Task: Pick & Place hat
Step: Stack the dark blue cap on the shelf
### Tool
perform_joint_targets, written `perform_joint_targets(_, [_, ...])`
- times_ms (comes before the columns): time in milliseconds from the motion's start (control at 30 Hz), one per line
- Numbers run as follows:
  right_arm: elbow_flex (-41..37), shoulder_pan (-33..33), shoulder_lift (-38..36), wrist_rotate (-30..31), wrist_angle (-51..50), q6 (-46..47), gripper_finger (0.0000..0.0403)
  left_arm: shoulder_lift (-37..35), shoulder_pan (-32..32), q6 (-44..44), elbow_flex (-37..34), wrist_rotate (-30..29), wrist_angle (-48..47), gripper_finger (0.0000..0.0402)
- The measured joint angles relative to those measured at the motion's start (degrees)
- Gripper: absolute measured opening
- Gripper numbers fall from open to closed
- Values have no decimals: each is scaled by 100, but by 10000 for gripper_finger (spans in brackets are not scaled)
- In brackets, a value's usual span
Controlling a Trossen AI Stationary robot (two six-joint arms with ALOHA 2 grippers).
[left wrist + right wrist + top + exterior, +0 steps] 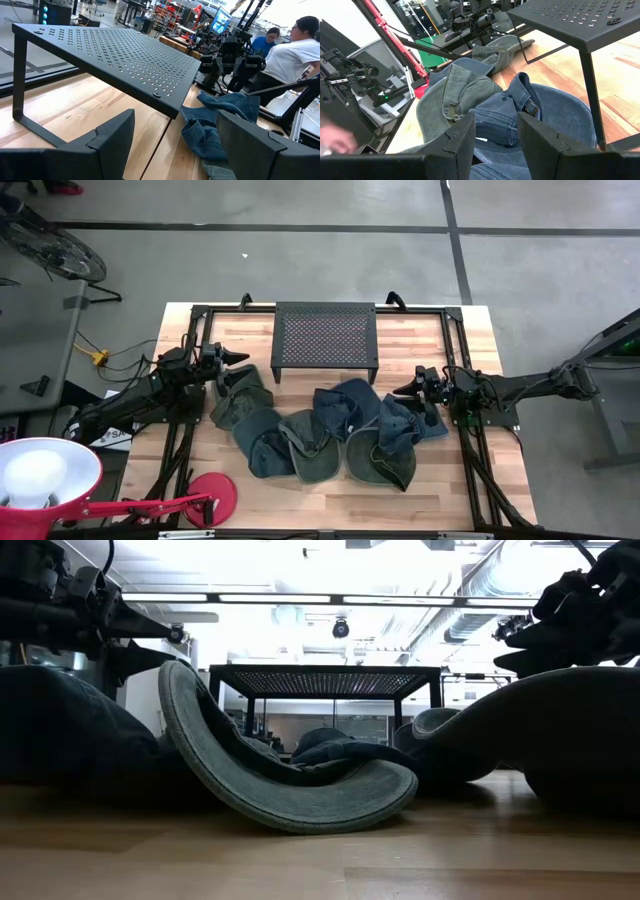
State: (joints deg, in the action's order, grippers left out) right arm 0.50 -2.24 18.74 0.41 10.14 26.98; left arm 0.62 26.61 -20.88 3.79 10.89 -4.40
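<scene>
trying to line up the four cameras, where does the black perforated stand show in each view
High view: the black perforated stand sits at the table's far middle, behind the pile of hats.
Low view: centre background, seen edge-on behind the hats.
Left wrist view: fills the upper left, close up.
Right wrist view: upper right corner, one leg running down.
Shared landmark: the pile of hats, visible in every view.

No legible text, labels, brands or numbers anywhere in view, except a partly readable white label by the left arm's base in the high view.
</scene>
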Motion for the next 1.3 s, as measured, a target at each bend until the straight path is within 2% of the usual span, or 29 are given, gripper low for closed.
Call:
perform_joint_targets(100, [0, 0, 1, 9, 0, -179, 139, 1, -1, 0, -1, -1, 0, 276])
perform_joint_targets(233, [1, -2, -2, 288, 2, -2043, 139, 2, -1, -1, 0, -1, 0, 276])
perform_joint_targets(333, [1, -1, -2, 447, 2, -2953, 139, 2, -2, -1, 0, -1, 0, 276])
perform_joint_targets(500, [0, -1, -2, 578, 2, -3316, 139, 1, 0, 0, -1, 0, 0, 276])
perform_joint_targets(633, [-1, -1, 0, 547, 46, -2978, 139, 2, 0, 0, -2, 0, 0, 276])
perform_joint_targets(800, [33, -5, 0, 547, -48, -1715, 139, 1, -1, 0, -1, 0, 0, 276])
perform_joint_targets(933, [592, -7, 107, 518, -993, -536, 139, 1, -1, -2, -1, 0, 0, 276])
perform_joint_targets(1133, [1927, 0, 596, 517, -2806, -321, 139, 1, -1, -1, 0, 0, 0, 276])
perform_joint_targets(1300, [2938, 0, 1338, 480, -3932, 693, 139, 2, 0, 0, -1, 0, 0, 276])
